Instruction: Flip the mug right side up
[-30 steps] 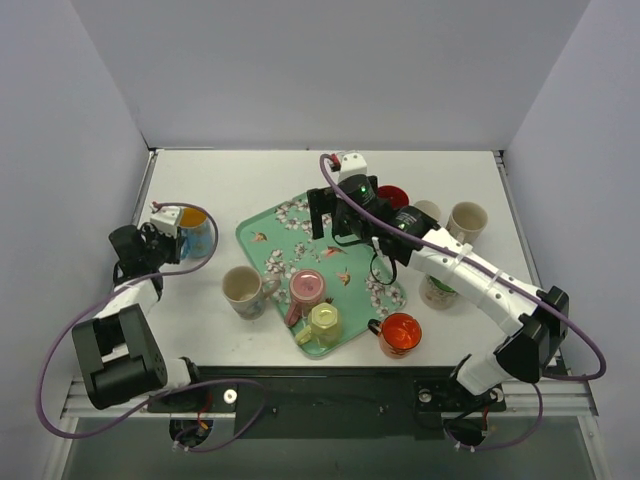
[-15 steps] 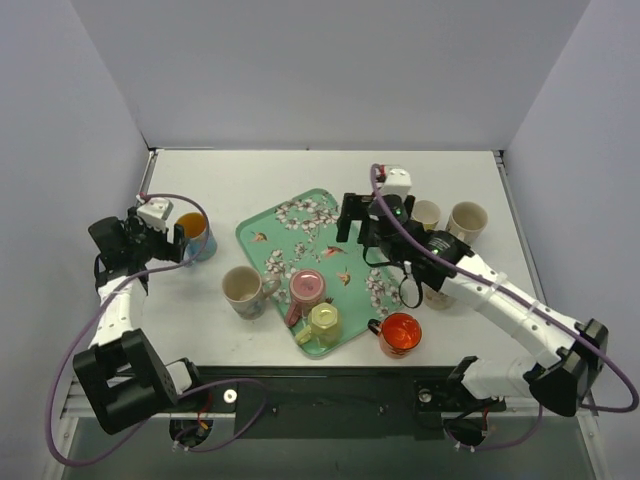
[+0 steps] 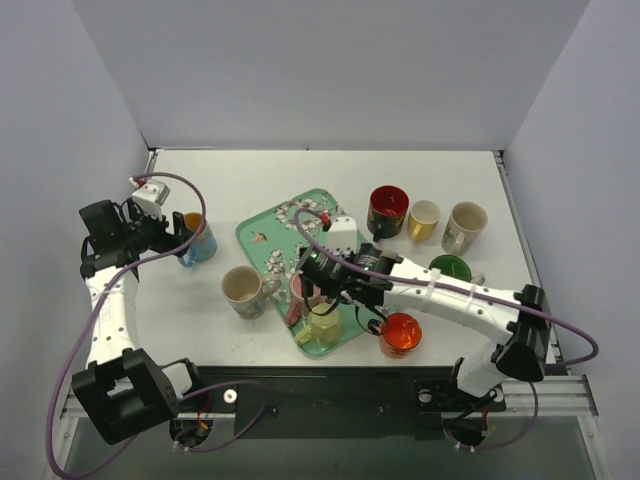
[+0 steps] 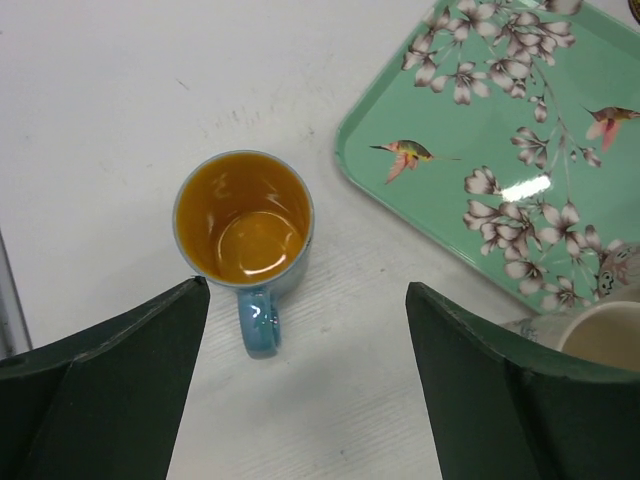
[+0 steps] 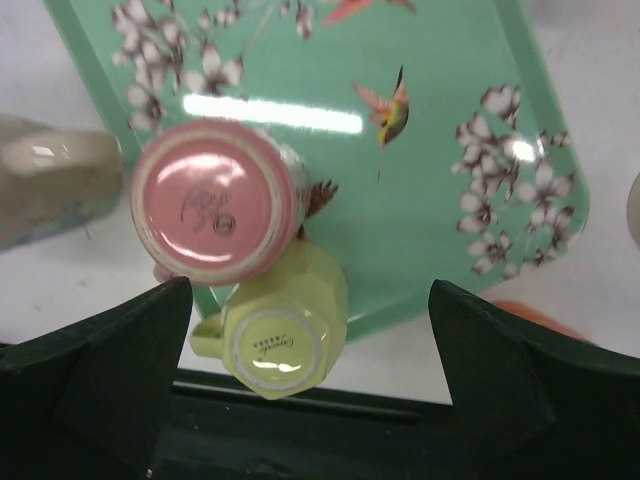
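Observation:
A blue mug [image 4: 245, 220] with an orange inside stands upright on the table, handle toward the camera. My left gripper [image 4: 305, 295] is open just short of it and touches nothing; from above, the left gripper [image 3: 172, 238] sits left of the blue mug [image 3: 197, 238]. On the near corner of the green floral tray [image 5: 440, 130], a pink mug [image 5: 212, 202] and a pale yellow mug [image 5: 285, 335] stand upside down, side by side. My right gripper [image 5: 305, 300] hangs open above them, empty, with the yellow mug between its fingers in view.
A cream mug [image 3: 242, 288] stands left of the tray [image 3: 275, 235]. A dark red mug [image 3: 388, 208], a yellow-lined mug [image 3: 424, 218] and a beige mug [image 3: 465, 225] line the back right. A green mug [image 3: 450, 268] and an orange-red mug [image 3: 400, 333] sit right of the tray.
My left gripper opened, let go of the blue mug and rose. My right arm swung from the tray's far side to above the pink and yellow mugs.

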Robot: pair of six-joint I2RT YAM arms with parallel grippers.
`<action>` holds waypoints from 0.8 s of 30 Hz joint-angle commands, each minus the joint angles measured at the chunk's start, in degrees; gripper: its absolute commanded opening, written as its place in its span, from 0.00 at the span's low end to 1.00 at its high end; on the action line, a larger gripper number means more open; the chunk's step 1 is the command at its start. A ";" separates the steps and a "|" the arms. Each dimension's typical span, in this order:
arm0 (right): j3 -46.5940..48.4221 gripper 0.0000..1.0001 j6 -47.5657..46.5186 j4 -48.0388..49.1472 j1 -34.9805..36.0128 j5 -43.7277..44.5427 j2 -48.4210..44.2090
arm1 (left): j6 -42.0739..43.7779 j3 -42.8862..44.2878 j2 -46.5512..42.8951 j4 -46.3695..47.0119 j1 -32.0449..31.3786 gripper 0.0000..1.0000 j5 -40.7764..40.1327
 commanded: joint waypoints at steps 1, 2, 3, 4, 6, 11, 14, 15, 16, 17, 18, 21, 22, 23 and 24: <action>0.91 1.00 7.21 -9.71 4.85 0.49 5.19 | -1.72 1.83 -1.07 -3.05 -1.03 0.91 1.37; 0.57 1.00 7.74 -9.45 5.72 -0.04 5.82 | -1.63 1.83 -1.16 -3.57 -1.03 0.91 1.20; 0.56 1.00 7.92 -8.93 5.99 -0.39 7.04 | -1.20 1.83 -1.33 -3.67 -1.12 0.92 1.11; 0.48 1.00 7.75 -7.70 6.34 -1.70 7.84 | -1.02 1.92 -1.33 -4.28 -1.21 0.92 1.28; 0.91 1.00 7.22 -6.90 6.61 -3.55 10.12 | -0.67 1.92 -1.51 -4.63 -1.30 0.93 1.11; -2.50 1.00 9.06 -4.89 6.78 -6.10 11.10 | 0.12 2.18 -1.68 -5.69 -1.56 0.94 0.93; -6.81 0.99 10.12 -2.16 6.70 -7.51 10.92 | 0.21 1.92 -1.33 -5.25 -1.65 0.94 1.28; -7.34 0.98 10.03 -0.15 6.52 -8.64 11.53 | 0.04 1.75 -1.07 -4.73 -1.65 0.94 1.28; -7.87 0.97 10.12 0.56 6.43 -9.00 12.23 | -0.31 1.40 -1.07 -4.29 -1.65 0.94 1.28; -7.70 0.96 10.12 1.53 6.35 -9.35 12.76 | -0.58 1.39 -1.07 -4.02 -1.65 0.94 1.37; -7.61 0.94 10.03 1.80 6.35 -9.44 13.55 | -0.49 1.22 -1.07 -4.02 -1.65 0.94 1.28; -10.06 0.89 11.00 4.68 6.00 -9.09 13.65 | -0.32 0.78 -1.07 -4.02 -1.56 0.94 1.37; -11.03 0.85 11.35 6.35 5.56 -9.53 13.30 | -0.14 0.60 -1.07 -4.10 -1.65 0.95 1.28; -12.52 0.84 11.44 7.15 4.95 -9.79 12.95 | -0.05 0.60 -1.07 -4.02 -1.65 0.95 1.11; -13.06 0.82 11.44 8.38 4.59 -9.97 12.59 | -0.05 0.69 -0.89 -3.84 -1.65 0.95 0.93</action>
